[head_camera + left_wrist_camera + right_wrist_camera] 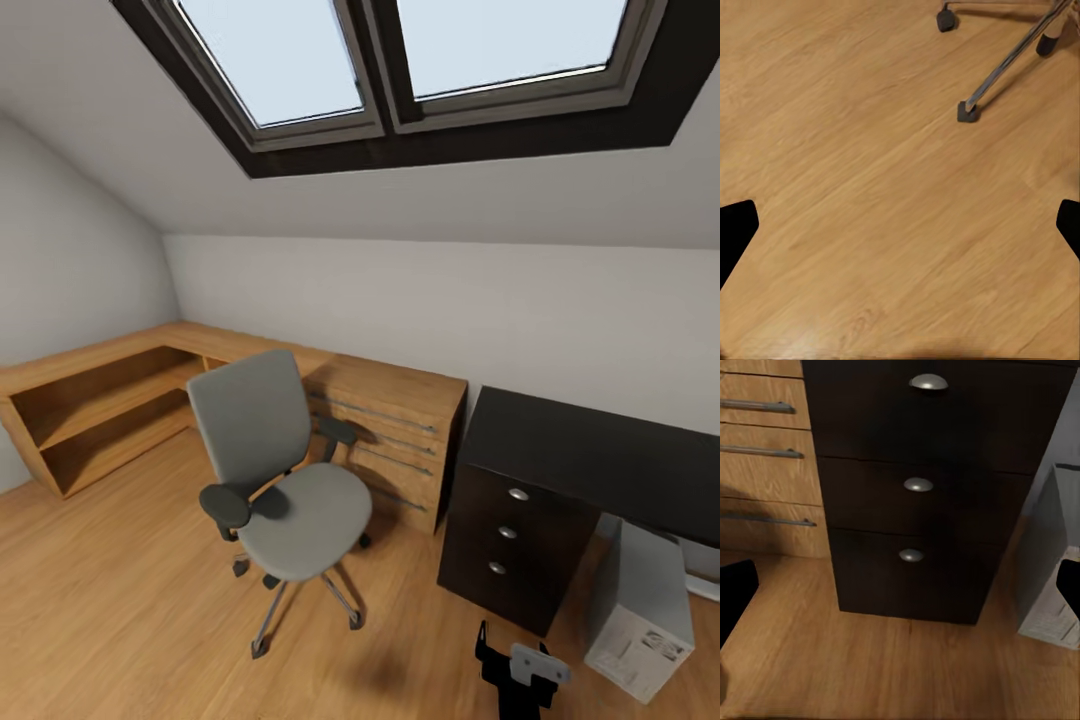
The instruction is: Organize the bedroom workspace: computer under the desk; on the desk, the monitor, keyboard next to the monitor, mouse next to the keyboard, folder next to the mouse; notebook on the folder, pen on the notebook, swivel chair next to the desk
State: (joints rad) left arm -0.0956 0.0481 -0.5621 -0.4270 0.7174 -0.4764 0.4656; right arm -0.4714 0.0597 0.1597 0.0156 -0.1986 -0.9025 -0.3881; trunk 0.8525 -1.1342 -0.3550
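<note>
An attic bedroom under a sloped ceiling with a skylight (420, 70). The swivel chair (285, 480) stands on the wood floor (120, 610), well apart from the black desk (590, 450) and just in front of a light wooden dresser (395, 430). Its grey seat appears bare; no blue folder shows on it. The visible part of the surface is bare too, with no monitor, keyboard or mouse on it. The grey computer (640, 610) sits on the floor just beside the dark drawers (510, 530), partly beneath the surface's near edge. Likely risks: the chair rolls on castors, so a push on its back could send it into the dresser or swing it round instead of moving it toward the desk; the base could also clip the computer, which stands near the right arm. The right pincer (520, 672) hangs low over the floor, close to the drawers. In the right wrist view its dark fingertips (735, 592) sit at opposite edges, so it appears spread wide and holds nothing, aimed at the drawers' round knobs (917, 485). The left pincer (900, 232) likewise appears wide and empty, touching nothing, pointed at bare floor with the chair's chrome legs (1009, 64) ahead of it.
</note>
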